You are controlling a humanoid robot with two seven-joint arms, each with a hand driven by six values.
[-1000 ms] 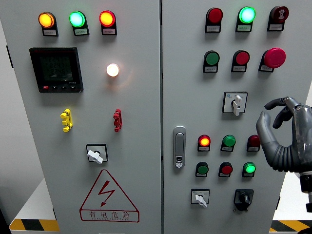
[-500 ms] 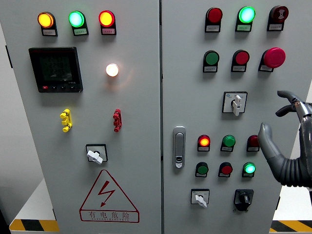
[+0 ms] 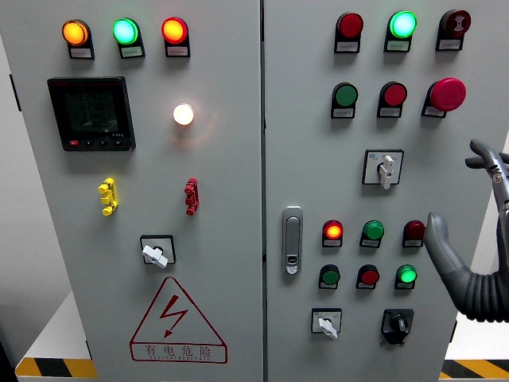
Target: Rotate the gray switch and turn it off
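Three grey-white rotary switches sit on the cabinet: one on the right door's middle (image 3: 385,169) with its handle pointing down, one at the right door's bottom (image 3: 326,323) turned slantwise, and one on the left door (image 3: 156,253), also slantwise. My right hand (image 3: 457,187) shows at the right edge, open, with the thumb (image 3: 438,236) raised beside the dark red lamp (image 3: 413,231) and the other fingers (image 3: 487,153) spread near the frame edge. It touches no switch. The left arm is out of view.
A black rotary knob (image 3: 397,322) sits at the lower right. A red mushroom button (image 3: 447,94), lit and unlit lamps, a door handle (image 3: 293,240), a display (image 3: 90,113) and a yellow (image 3: 107,196) and a red (image 3: 192,196) toggle fill the panel.
My right hand has drawn back to the right, away from the middle switch, and its curled fingers have spread open. The switches look unchanged.
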